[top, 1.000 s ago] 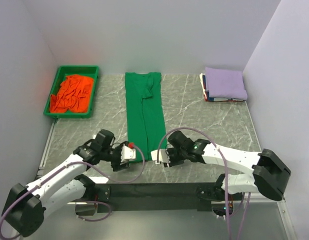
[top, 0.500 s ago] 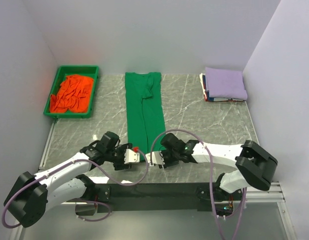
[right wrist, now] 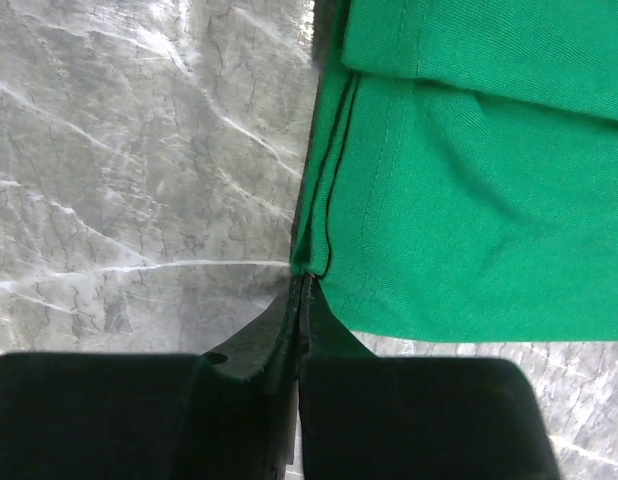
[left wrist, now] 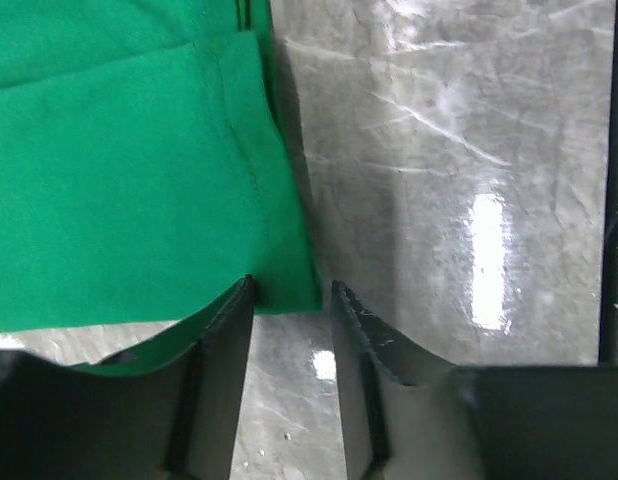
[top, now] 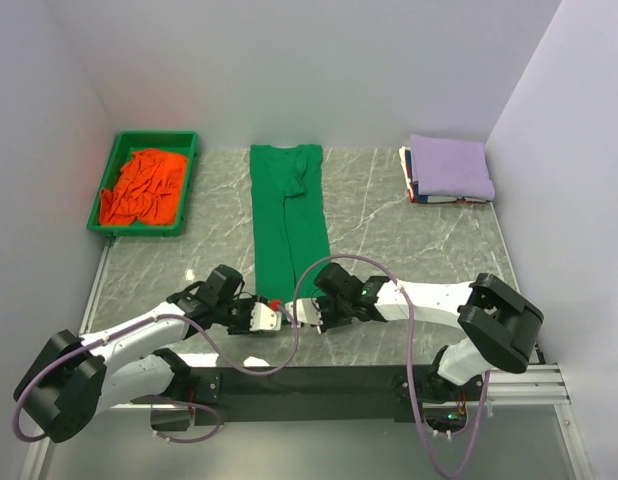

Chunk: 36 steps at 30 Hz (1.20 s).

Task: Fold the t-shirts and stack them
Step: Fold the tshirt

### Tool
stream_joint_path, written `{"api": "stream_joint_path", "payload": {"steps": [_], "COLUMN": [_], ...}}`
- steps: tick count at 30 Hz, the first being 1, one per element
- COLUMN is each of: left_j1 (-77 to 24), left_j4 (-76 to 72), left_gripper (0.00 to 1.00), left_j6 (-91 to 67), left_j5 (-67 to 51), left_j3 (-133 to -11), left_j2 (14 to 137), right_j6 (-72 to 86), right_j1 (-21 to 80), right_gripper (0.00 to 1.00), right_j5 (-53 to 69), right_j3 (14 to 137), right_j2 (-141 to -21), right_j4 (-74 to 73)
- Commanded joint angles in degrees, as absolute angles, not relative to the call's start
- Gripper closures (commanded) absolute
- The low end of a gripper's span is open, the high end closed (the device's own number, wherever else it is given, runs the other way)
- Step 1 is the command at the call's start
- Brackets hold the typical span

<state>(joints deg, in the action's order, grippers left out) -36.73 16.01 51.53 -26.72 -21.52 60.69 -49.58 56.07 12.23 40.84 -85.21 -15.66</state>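
Observation:
A bright green t-shirt (top: 289, 220) lies folded into a long strip down the middle of the table. Its near hem reaches both grippers. My right gripper (top: 311, 310) is shut on the shirt's near right corner; in the right wrist view the gripper (right wrist: 304, 275) pinches the doubled edge of the green cloth (right wrist: 469, 200). My left gripper (top: 271, 312) is at the near left corner. In the left wrist view its jaws (left wrist: 291, 288) stand apart with the corner of the green cloth (left wrist: 119, 170) between the tips. An orange t-shirt (top: 141, 188) is crumpled at the far left. A folded lavender t-shirt (top: 449, 165) tops the stack at the far right.
The orange shirt lies in a green plastic tray (top: 154, 137) against the left wall. Under the lavender shirt are folded shirts with white and dark edges (top: 409, 187). Walls close the table on three sides. The arms' bases and cables run along the near edge.
Both grippers have moved down to the green shirt's near hem. The right gripper has shut on its corner. The left jaws have narrowed around the other corner.

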Motion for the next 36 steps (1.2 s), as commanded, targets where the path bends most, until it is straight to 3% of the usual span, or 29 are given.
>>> {"api": "stream_joint_path", "payload": {"steps": [1, 3, 6, 9, 26, 36], "left_j1": [-37.09, -37.09, -37.09, -37.09, -36.65, -29.01], "left_j4": [15.21, 14.94, 15.55, 18.98, 30.94, 27.25], "left_gripper": [0.62, 0.69, 0.91, 0.99, 0.99, 0.99], "left_j6": [53.00, 53.09, 52.82, 53.61, 49.75, 54.57], "left_j5": [-25.66, -25.75, -25.93, -27.51, -32.96, -33.66], "left_j3": [-21.27, -21.27, -21.71, -21.97, -27.15, -33.66], "left_j2": [62.66, 63.02, 62.32, 59.42, 48.69, 57.29], "right_j6": [-48.34, -47.64, -46.85, -46.15, -44.99, -53.61], "right_j1": [56.08, 55.90, 54.93, 54.23, 54.05, 45.71], "right_gripper": [1.00, 1.00, 1.00, 1.00, 1.00, 1.00], "right_j5": [11.51, 11.95, 13.00, 13.97, 15.04, 16.17], "right_j3": [41.40, 41.40, 41.75, 41.92, 44.56, 52.99], "right_j2": [-86.57, -85.79, -84.03, -81.04, -70.59, -75.49], "right_j4": [-18.72, -19.07, -20.56, -22.32, -30.06, -31.73]}}
